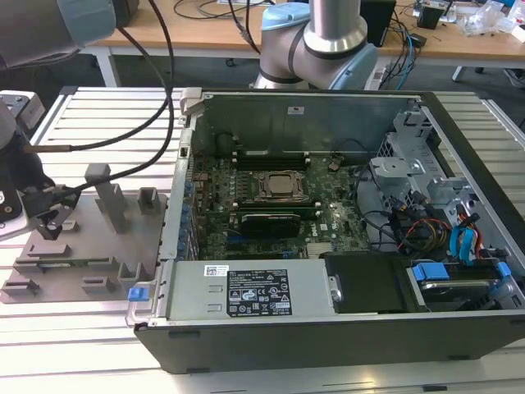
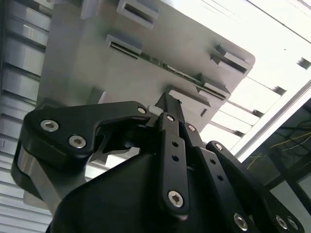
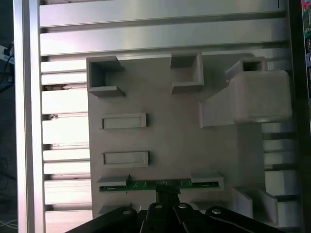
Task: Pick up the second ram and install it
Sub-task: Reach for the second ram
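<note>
Item: gripper (image 3: 165, 193), black, on the one arm, set low over the grey holder plate (image 3: 184, 141) and tip-down above the middle of the plate's near edge slot. Grip state: shut, holding nothing. Item: the second ram (image 3: 141, 185), a thin green stick standing on edge between two low grey holder blocks (image 3: 206, 179), seated in the plate; the gripper's tip is still well above it at about mid-length, not touching. Item: taller empty holder blocks (image 3: 248, 99) further along the plate, well apart from the tip. Item: slatted aluminium table (image 1: 82, 345) bearing the plate. Item: open computer case (image 1: 328, 345) just beside the plate on the exterior view's right, motherboard (image 1: 328, 226) and CPU socket (image 1: 283, 187) exposed. Step in hand, as judged: the pick, install not begun. Requirement, as judged: a centred, square hold on the stick's upper edge and a straight pull clear of both blocks.
</note>
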You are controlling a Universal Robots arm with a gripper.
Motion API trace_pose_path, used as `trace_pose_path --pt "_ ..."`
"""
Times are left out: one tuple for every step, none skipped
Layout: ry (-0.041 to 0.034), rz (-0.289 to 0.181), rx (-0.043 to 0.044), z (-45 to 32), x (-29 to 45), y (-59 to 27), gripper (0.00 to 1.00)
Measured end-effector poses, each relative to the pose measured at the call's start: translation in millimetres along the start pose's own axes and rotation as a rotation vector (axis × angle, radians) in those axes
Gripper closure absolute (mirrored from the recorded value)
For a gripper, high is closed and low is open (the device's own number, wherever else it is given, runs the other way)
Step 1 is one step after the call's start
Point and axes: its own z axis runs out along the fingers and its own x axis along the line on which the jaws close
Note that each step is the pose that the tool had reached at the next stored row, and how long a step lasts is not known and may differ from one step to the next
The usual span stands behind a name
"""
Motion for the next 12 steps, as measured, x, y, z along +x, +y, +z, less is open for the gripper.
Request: trace_pose_path --pt "-0.0001 0.000 -0.0001 3.7 0.7 -0.1 0.89" --pt "0.0000 0.000 -0.0001 7.4 1.4 -0.3 0.89" --pt "-0.0001 0.000 -0.0001 12.7 2.2 -0.6 0.89" --pt "-0.0001 0.000 -0.0001 15.1 2.5 -0.7 0.89" --pt "-0.0001 0.000 -0.0001 17.1 2.7 -0.8 0.89" --pt "-0.0001 0.000 -0.0001 21.0 3.1 -1.0 0.89" --pt "-0.0001 0.000 -0.0001 24.8 3.1 -1.2 0.89" --pt "0.0000 0.000 0.0006 24.8 3.1 -1.2 0.89" --pt "0.0000 0.000 0.0008 24.8 3.1 -1.3 0.89" --pt "-0.0001 0.000 0.0009 24.9 3.1 -1.2 0.89" --pt "-0.0001 0.000 0.0010 24.9 3.1 -1.2 0.89" --pt "-0.0001 0.000 0.0012 24.9 3.1 -1.2 0.89"
